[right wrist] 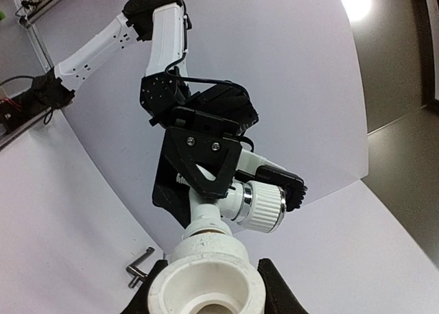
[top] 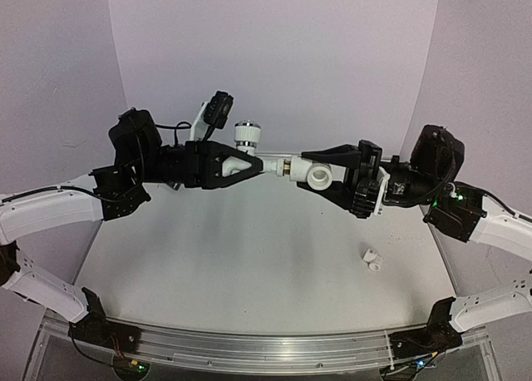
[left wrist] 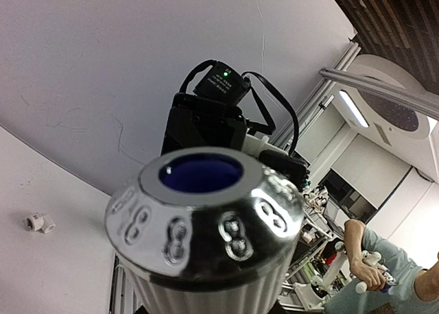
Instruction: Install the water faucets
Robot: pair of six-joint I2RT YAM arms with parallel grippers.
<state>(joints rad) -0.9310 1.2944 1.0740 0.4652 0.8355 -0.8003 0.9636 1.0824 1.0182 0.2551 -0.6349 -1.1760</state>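
Both arms meet in mid-air over the table. My left gripper (top: 253, 166) is shut on the white water faucet body (top: 264, 163), whose round ribbed knob (top: 248, 135) stands upward. That knob (left wrist: 206, 211), chrome-rimmed with a blue cap, fills the left wrist view and hides my left fingers. My right gripper (top: 322, 178) is shut on a white tubular fitting (top: 319, 175), which touches the faucet's brass-ringed end. In the right wrist view the fitting (right wrist: 206, 276) sits between my right fingers (right wrist: 276, 290). The faucet knob (right wrist: 264, 206) and the left gripper (right wrist: 199, 156) are just beyond it.
A small white fitting (top: 373, 261) lies loose on the table at the right, also in the left wrist view as a small fitting (left wrist: 40, 222). A dark crank-shaped bar (right wrist: 139, 266) lies on the table. An aluminium rail (top: 249, 343) runs along the near edge.
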